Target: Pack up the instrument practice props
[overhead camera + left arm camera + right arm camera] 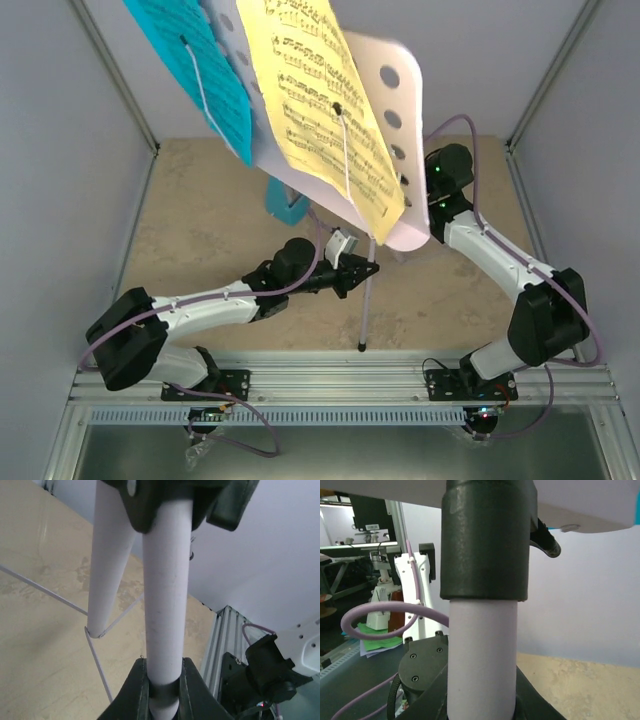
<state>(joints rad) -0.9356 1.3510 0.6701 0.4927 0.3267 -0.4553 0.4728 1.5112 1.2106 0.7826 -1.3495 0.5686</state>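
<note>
Top view: the stand is upright on the counter, with the yellow sheet and cyan sheet on its desk and the metronome behind it. Tilting the stand would probably not spill the sheets, as wire arms hold them.

Left wrist: the left fingers clench the pole, pressing on both sides.

Right wrist: the right fingers grasp the pole below a black collar. Uneven pulls could twist the stand.

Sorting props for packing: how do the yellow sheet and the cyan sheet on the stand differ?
The yellow sheet lies across the middle of the desk, the cyan sheet toward its left. The yellow sheet's notes read dark, the cyan sheet's faint. Both sit under a wire arm.
</note>
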